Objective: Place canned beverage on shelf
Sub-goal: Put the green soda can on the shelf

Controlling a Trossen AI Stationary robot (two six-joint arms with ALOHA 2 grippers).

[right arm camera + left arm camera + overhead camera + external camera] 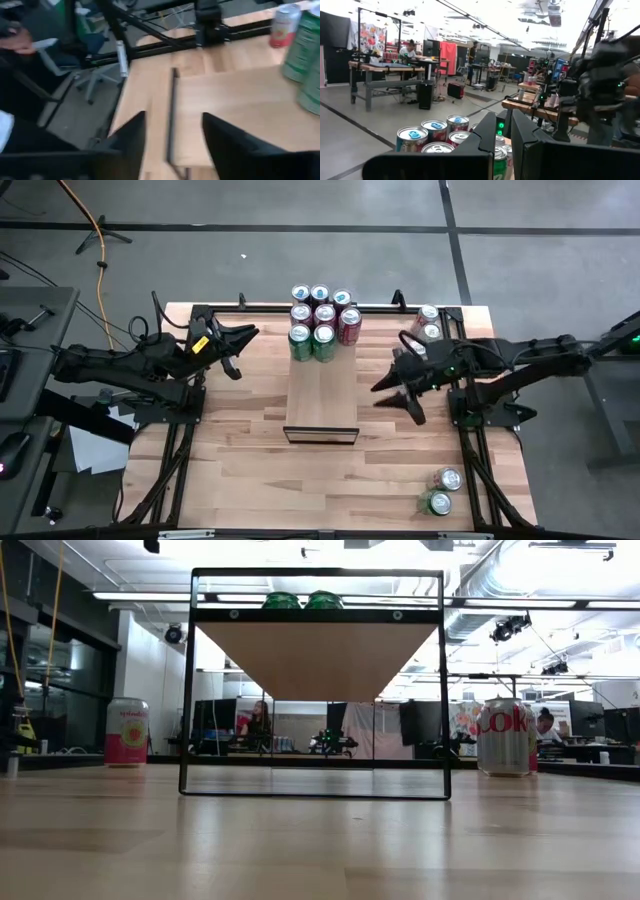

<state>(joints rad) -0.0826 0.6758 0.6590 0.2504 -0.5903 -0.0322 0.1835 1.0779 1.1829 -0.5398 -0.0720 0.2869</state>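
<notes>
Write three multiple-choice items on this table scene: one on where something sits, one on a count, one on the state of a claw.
1. Where does the cluster of cans stand on the shelf?
A. At the end away from the dark frame
B. At the framed end
C. Under it

2. How many cans lie near the table's front right corner?
A. None
B. Two
C. Five

3. How is the right claw?
A. Shut on a can
B. Open and empty
C. Out of sight

Answers:
1 A, the high view shows the cans at the far end.
2 B, two tops show there.
3 B, the right wrist view shows its fingers apart with only the shelf between.
</notes>
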